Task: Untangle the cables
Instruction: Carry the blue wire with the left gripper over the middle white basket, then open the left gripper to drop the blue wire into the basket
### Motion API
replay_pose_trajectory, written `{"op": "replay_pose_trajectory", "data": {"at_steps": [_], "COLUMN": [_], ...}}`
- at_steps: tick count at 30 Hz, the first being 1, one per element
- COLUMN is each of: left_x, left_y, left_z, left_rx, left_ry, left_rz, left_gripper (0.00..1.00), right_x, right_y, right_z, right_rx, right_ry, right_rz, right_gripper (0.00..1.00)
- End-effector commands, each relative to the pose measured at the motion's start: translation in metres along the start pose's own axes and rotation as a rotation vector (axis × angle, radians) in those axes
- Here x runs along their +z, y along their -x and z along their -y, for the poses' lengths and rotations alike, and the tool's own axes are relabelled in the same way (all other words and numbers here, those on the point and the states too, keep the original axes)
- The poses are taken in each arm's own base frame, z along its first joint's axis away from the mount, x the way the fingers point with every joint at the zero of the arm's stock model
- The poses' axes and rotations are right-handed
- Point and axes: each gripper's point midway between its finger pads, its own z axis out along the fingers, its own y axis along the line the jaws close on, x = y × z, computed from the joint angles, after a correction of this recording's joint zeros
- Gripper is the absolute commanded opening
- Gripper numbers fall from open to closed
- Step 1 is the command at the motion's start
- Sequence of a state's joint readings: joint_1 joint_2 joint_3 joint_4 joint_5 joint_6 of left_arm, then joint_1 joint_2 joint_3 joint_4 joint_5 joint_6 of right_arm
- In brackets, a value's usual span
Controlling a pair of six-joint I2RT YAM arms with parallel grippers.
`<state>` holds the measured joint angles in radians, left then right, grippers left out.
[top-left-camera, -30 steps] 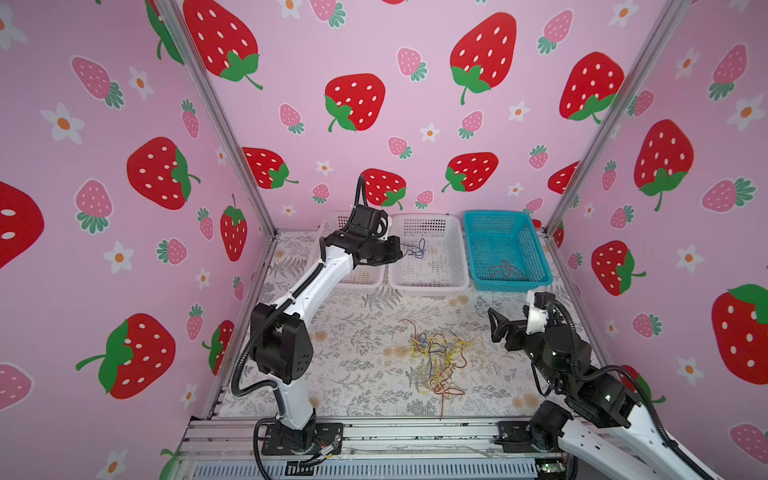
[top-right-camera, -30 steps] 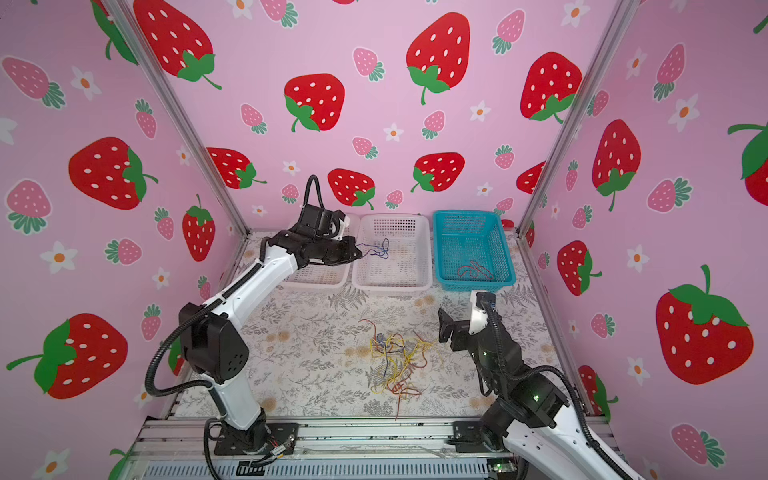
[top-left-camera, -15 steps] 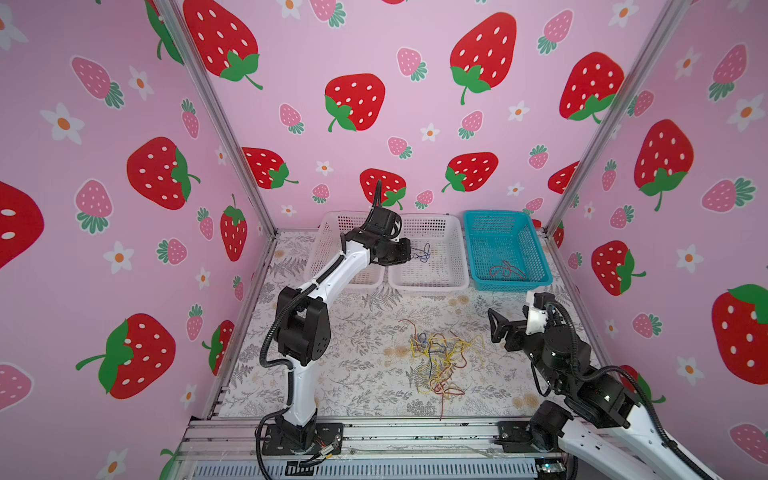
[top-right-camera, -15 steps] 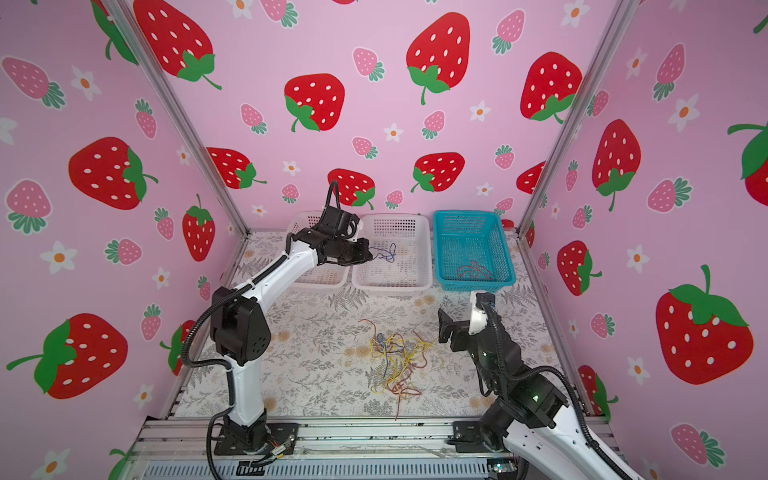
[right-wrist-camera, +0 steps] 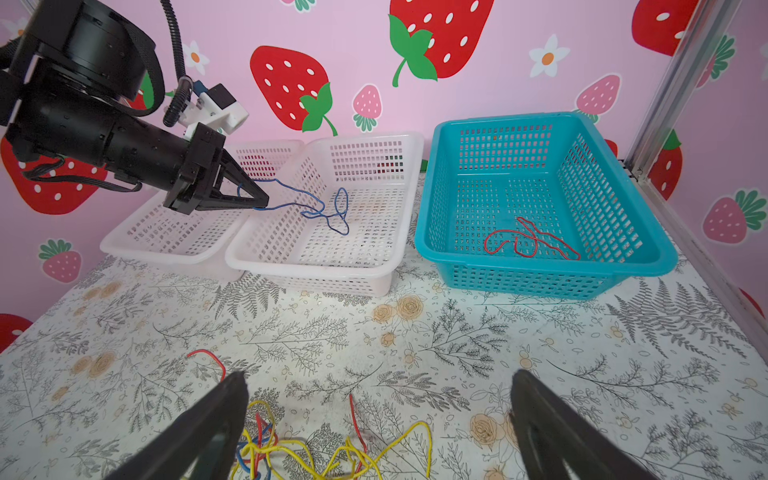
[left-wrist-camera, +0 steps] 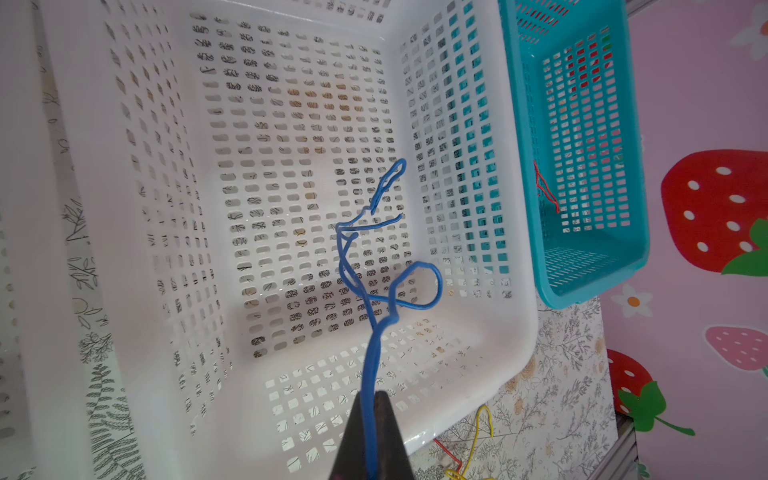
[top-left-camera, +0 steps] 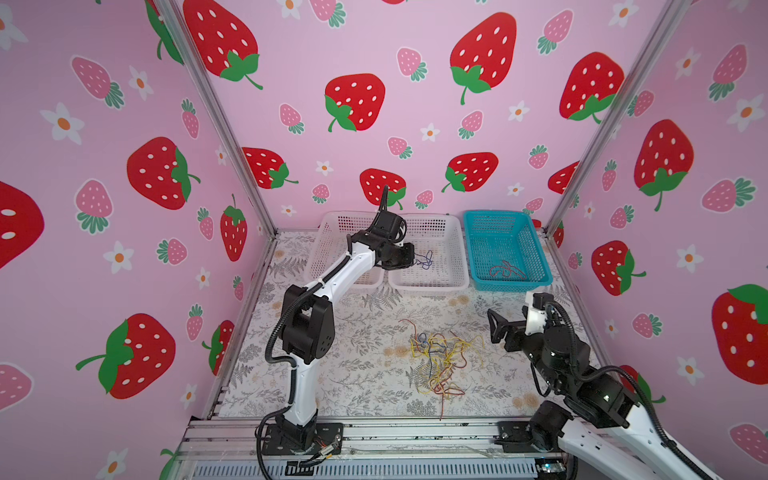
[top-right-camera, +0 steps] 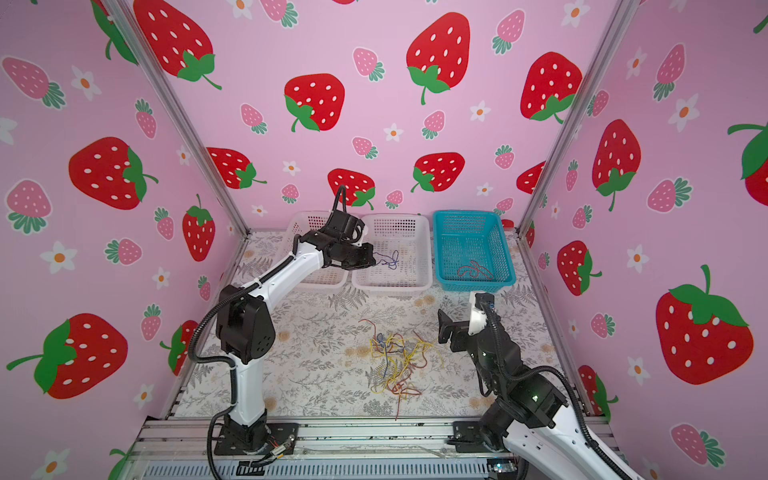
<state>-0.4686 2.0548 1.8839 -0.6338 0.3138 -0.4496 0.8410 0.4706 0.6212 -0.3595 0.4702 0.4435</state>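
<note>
The blue cable (left-wrist-camera: 371,361) juts from the left gripper (left-wrist-camera: 369,399), its long axis running straight out from the tips and over the floor of the middle white basket (left-wrist-camera: 498,353). We cannot tell whether it touches. The jaws are clamped on its near end, so release is the left arm's job. The right gripper (right-wrist-camera: 379,374) hovers with its jaws wide apart beside the tangle (top-left-camera: 442,357). Since a second ago the left arm has swung the cable further over this basket, and the right has not moved.
</note>
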Motion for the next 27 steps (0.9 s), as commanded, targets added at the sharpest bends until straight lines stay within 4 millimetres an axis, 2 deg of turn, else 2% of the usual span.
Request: {"op": "replay_pose_trajectory", "data": {"at_steps": [1,23,26,27], "left_x": [-0.001,0.008,0.009,0.008], "left_y": [0.005,0.000,-0.002,-0.001], "left_z": [0.004,0.006,0.006,0.006], "left_rx": [0.015,0.011,0.010,0.011], "left_ry": [0.005,-0.012,-0.014,-0.013], "left_rz": [0.008,-0.017,-0.025,-0.024], "left_gripper": [0.00,0.00,0.05,0.09], "right_x": [0.001,0.001,0.001,0.001], "right_y": [0.001,0.001,0.000,0.000], "right_z": [0.002,0.000,0.001,0.001], "right_rx": [-0.001,-0.002,-0.002,-0.002], "right_ry": [-0.003,0.006,0.007,0.006], "right_rz": [0.013,0.012,0.012,0.011], "right_gripper": [0.99,0.99,0.99,0.99]}}
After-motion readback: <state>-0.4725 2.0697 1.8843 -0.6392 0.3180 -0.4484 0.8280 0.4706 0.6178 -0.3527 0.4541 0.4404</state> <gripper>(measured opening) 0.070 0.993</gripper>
